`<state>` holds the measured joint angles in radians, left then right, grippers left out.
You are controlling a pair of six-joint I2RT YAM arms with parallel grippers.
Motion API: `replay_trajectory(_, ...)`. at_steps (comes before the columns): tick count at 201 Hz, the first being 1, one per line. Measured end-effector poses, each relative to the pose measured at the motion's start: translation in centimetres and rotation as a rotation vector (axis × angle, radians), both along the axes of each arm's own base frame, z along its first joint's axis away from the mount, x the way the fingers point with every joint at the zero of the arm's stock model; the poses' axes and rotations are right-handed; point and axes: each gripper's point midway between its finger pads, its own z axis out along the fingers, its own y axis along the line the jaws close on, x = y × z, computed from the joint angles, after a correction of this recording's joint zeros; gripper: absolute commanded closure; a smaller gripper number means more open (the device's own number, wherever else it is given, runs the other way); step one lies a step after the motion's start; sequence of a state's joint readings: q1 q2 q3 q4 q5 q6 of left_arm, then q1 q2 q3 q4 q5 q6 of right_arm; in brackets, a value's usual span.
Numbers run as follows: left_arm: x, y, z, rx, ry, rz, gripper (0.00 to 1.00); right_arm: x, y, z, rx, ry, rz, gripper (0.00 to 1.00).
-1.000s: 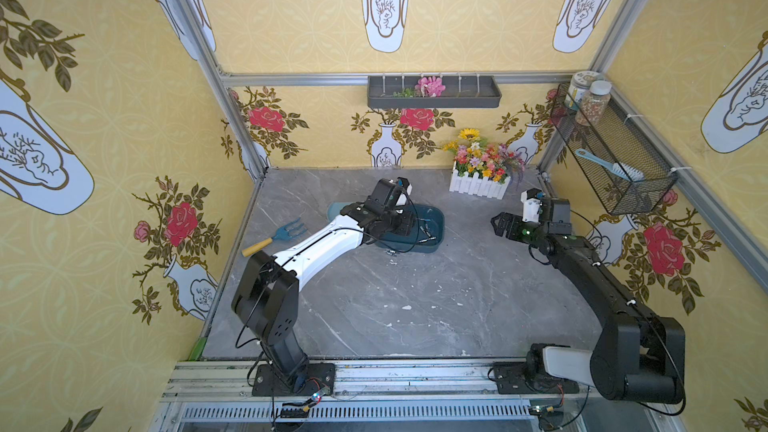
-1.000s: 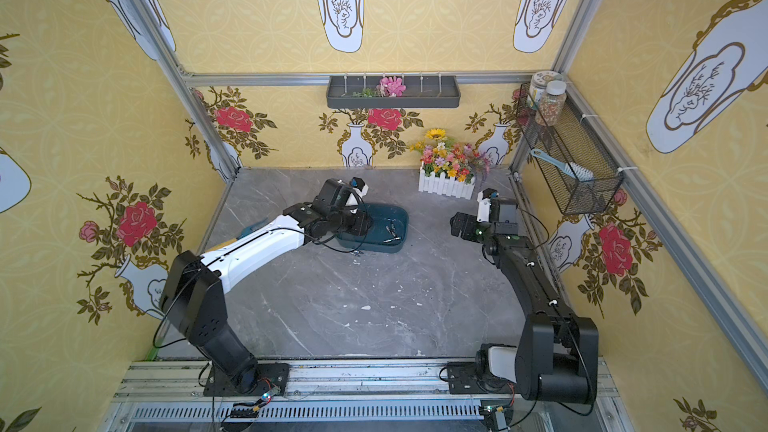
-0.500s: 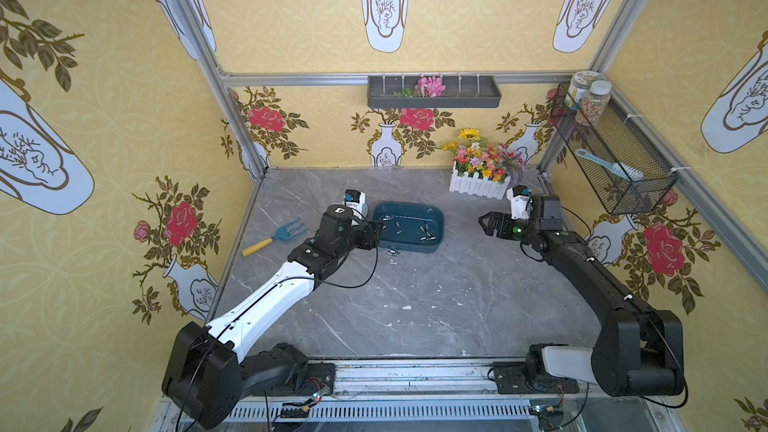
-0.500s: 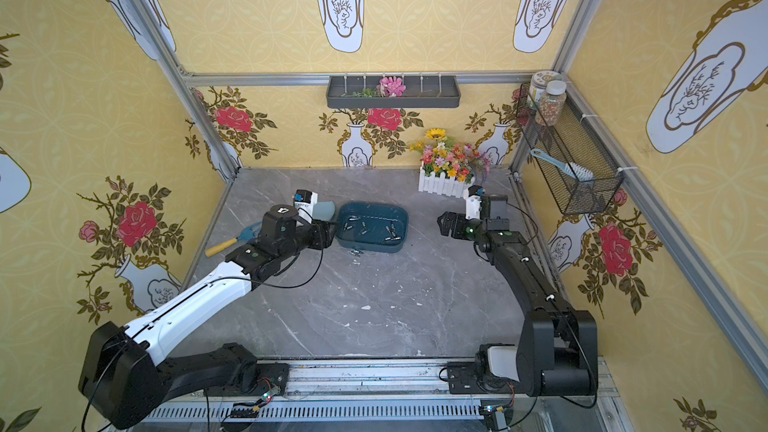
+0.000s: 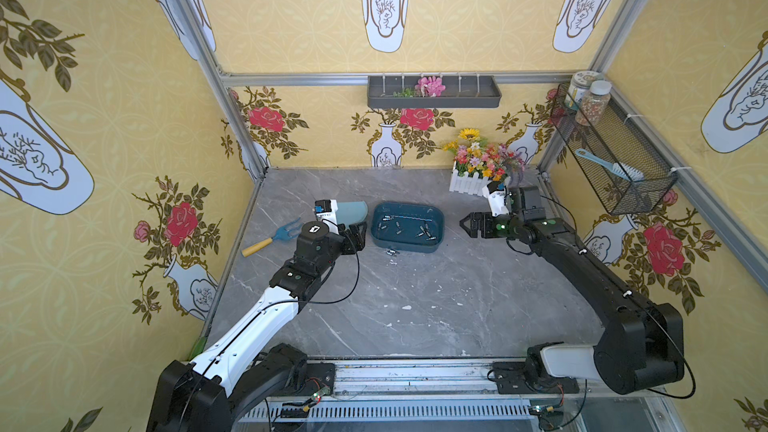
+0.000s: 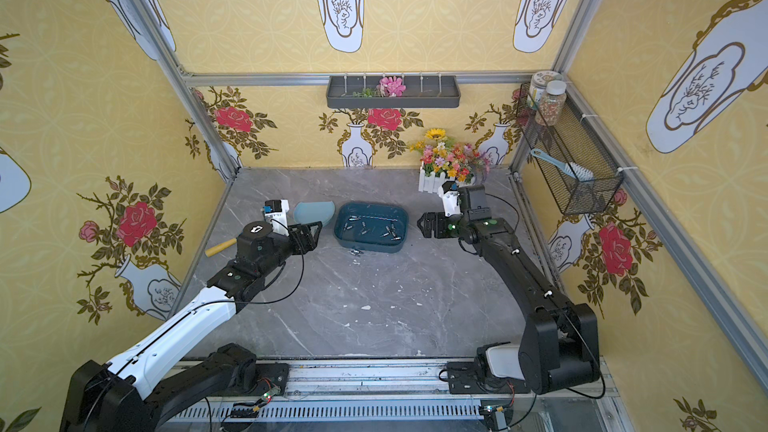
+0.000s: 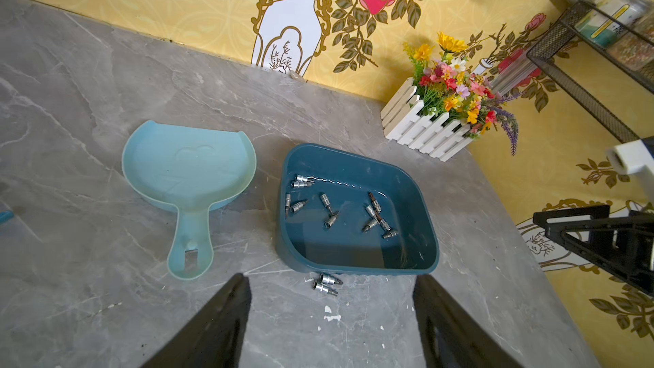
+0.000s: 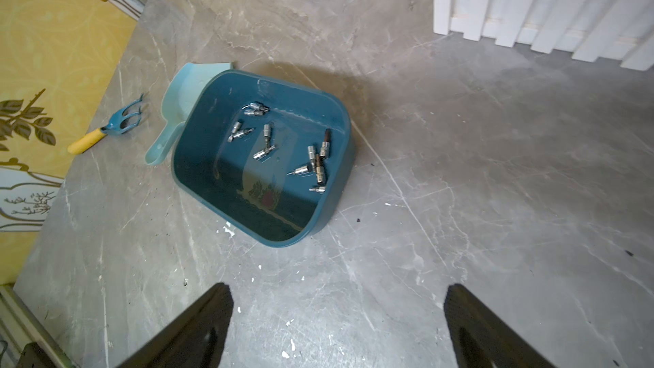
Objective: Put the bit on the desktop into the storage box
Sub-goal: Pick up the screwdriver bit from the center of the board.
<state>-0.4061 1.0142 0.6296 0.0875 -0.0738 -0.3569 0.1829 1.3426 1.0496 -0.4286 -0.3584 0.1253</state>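
Now two bits (image 5: pixel 390 252) are lying on the tabletop (image 5: pixel 415 305) just below the box (image 5: pixel 405 245), mid-frame; more are sitting inside. Left gripper (image 5: pixel 358 236) and right gripper (image 5: pixel 466 225) are hanging spread, empty.

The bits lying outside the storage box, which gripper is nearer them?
Left. The left gripper is close beside the bits, off the storage box's near corner; the right gripper is past the box's opposite end.
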Motion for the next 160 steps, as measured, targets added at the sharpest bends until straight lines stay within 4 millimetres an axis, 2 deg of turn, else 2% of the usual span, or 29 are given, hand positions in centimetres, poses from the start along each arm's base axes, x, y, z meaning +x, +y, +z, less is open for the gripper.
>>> replay_trajectory(49, -0.9, 2.2, 0.5, -0.071, -0.024, 0.090, 0.20, -1.9, 3.7, 0.3, -0.033, 0.022, 0.116, 0.03)
replay_trajectory(92, -2.1, 4.4, 0.7, -0.115, -0.058, 0.187, 0.17, -3.8, 8.4, 0.7, -0.068, 0.049, 0.246, 0.03)
replay_trajectory(106, -2.4, 4.9, 0.7, -0.126, -0.064, 0.211, 0.16, -4.6, 10.0, 0.7, -0.099, 0.056, 0.292, 0.00)
replay_trajectory(146, -3.1, 6.3, 0.4, -0.133, -0.075, 0.277, 0.00, -7.2, 14.1, -0.8, -0.223, 0.103, 0.421, 0.11)
replay_trajectory(160, -3.1, 6.6, 0.3, -0.135, -0.078, 0.294, 0.00, -7.9, 15.3, -1.7, -0.279, 0.122, 0.455, 0.16)
